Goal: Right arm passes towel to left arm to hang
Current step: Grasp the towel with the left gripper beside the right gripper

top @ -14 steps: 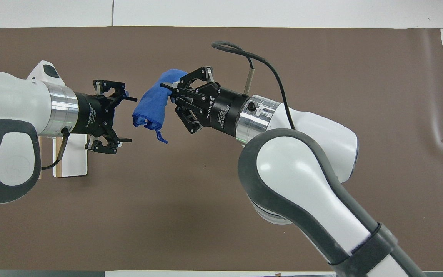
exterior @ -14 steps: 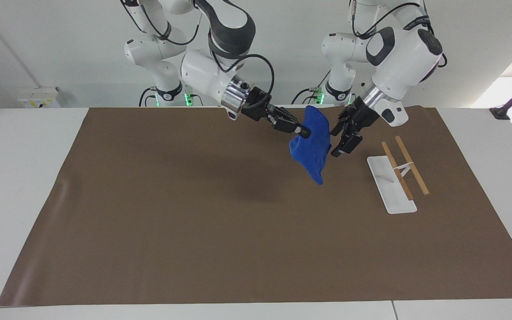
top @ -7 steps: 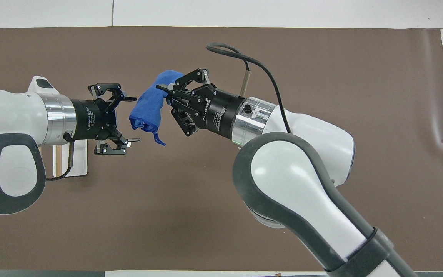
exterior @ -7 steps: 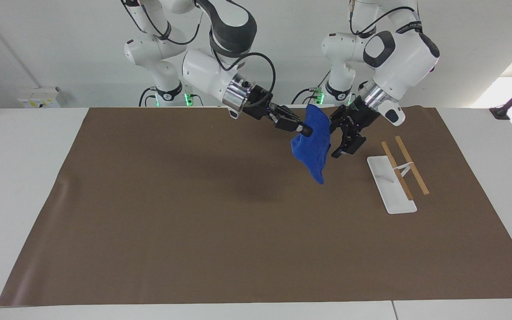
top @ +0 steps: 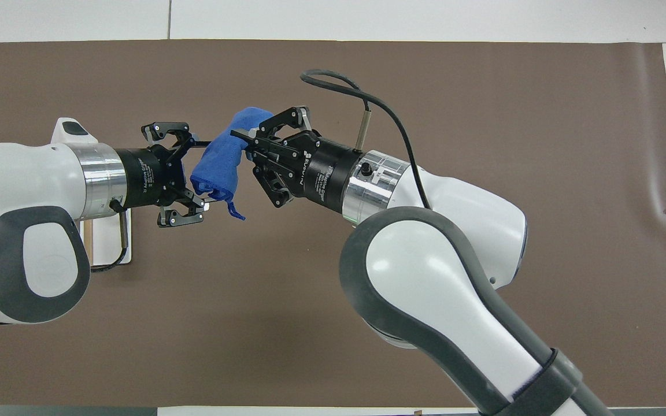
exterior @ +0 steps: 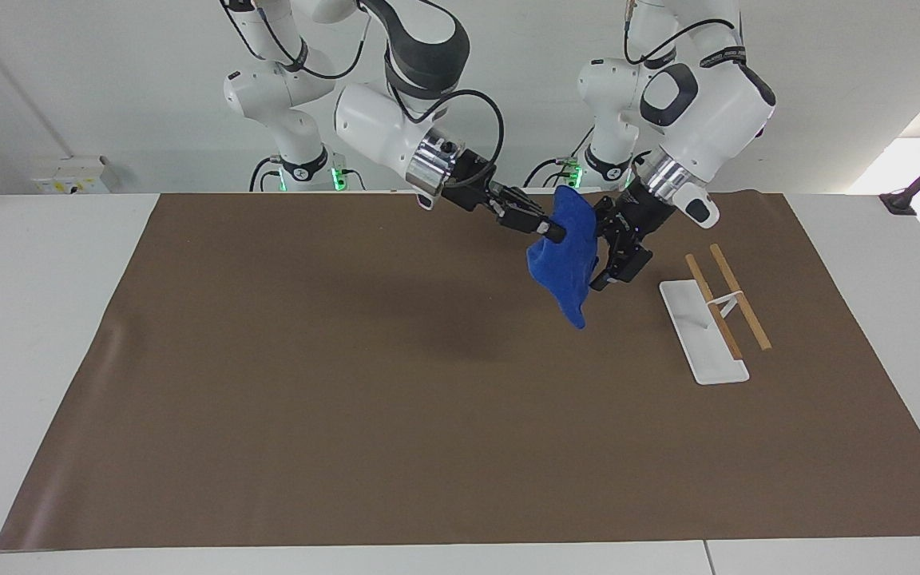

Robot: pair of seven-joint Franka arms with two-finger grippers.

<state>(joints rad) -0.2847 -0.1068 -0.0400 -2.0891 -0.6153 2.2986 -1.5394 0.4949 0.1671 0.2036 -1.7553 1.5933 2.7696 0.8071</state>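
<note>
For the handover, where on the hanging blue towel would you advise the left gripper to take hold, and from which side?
The towel hangs bunched from the shut right gripper, over the brown mat. The open left gripper should probably close on the hanging lower part well below that pinch, coming steeply down from the left arm's end, fingers straddling the bundle. The thin dangling tail lower down would likely slip.

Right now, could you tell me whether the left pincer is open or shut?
Open: the left pincer has its fingers spread on either side of the blue towel, not yet clamped.
</note>
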